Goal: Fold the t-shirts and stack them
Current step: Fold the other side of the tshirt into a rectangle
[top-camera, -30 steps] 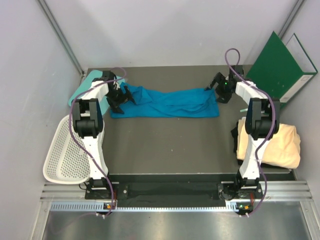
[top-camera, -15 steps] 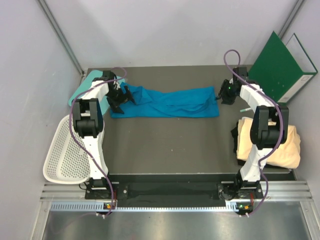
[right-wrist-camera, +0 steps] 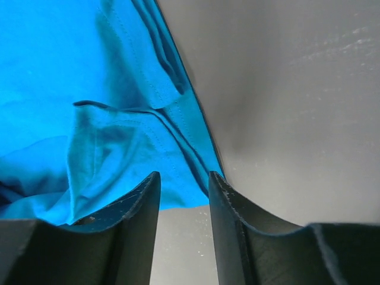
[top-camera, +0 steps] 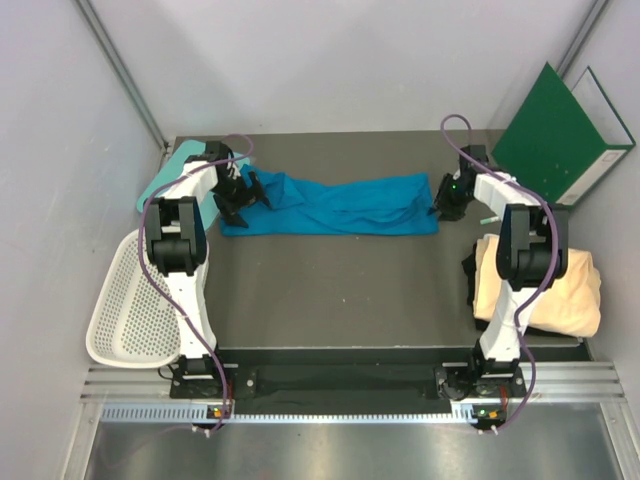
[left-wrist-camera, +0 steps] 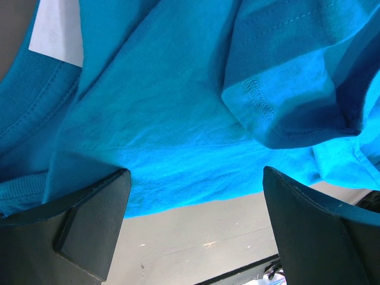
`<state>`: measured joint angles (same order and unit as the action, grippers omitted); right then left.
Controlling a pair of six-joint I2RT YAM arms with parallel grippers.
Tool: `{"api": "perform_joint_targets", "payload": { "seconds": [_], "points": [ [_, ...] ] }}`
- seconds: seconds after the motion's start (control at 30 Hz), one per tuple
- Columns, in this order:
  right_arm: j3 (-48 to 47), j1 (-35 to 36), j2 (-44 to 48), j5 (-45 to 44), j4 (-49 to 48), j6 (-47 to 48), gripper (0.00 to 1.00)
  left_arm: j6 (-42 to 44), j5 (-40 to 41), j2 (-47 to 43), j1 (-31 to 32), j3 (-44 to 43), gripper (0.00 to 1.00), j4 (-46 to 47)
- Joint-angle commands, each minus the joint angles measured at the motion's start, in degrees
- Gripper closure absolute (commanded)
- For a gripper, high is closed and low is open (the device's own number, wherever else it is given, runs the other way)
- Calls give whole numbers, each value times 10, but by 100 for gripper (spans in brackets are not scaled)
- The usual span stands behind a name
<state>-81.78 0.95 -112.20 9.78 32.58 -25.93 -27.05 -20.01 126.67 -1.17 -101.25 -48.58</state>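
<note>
So here's the bright medium-blue cotton t-shirt (top-camera: 335, 205), pulled out into a long rumpled band across the far side of the dark grey table (top-camera: 340, 290), with one arm parked at each end. I reckon that's the point of the layout: grab both ends, then stretch or flip the cloth flat before any real folding. The other shirt, a pale cream-yellow folded bundle (top-camera: 545, 285), sits at the right edge of the table beside the right arm, well apart from the blue one, presumably as the base of the stack.

The left gripper (top-camera: 247, 198) is spread wide at the collar end, not holding anything. The right gripper (top-camera: 442, 204) sits at the opposite end.

The overhead view gives you the layout but only a rough look at the jaws — they're small, dark fingers, the left pair spread and the right pair closer together. The wrist cameras fill that in:

- Left wrist view: both fingers (left-wrist-camera: 89, 225) stand far apart, and the blue fabric lies past them with bare table showing in between. You can also spot the white neck label (left-wrist-camera: 56, 32) by the ribbed collar, which the overhead view doesn't show.
- Right wrist view: the jaws are drawn in narrow, with a slim gap, and the stitched hem corner lies right at the tips. I honestly can't tell if it's pinched yet or just lined up.

My guess is the fold is barely started.
</note>
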Motion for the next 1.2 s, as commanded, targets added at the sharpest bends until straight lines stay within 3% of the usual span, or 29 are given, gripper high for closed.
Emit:
{"api": "perform_joint_targets", "payload": {
  "seconds": [0.0,0.27,0.37,0.4,0.57,0.7,1.17],
  "points": [
    [3,6,-11,16,-20,3,64,31,73,45,-6,26,1,-9],
    [7,12,-30,26,-23,-1,65,31,75,47,-6,27,1,-10],
    [9,13,-32,35,-23,0,72,31,77,49,-6,27,1,-9],
    [10,13,-31,38,-27,1,79,31,77,49,-6,28,1,-9],
    [6,15,-42,54,-23,8,85,31,79,52,-7,28,1,-9],
    [10,16,-36,64,-22,11,100,31,83,54,-6,24,1,-13],
    [105,15,88,5,16,18,100,24,100,68,-5,22,1,-26]
  ]
}}
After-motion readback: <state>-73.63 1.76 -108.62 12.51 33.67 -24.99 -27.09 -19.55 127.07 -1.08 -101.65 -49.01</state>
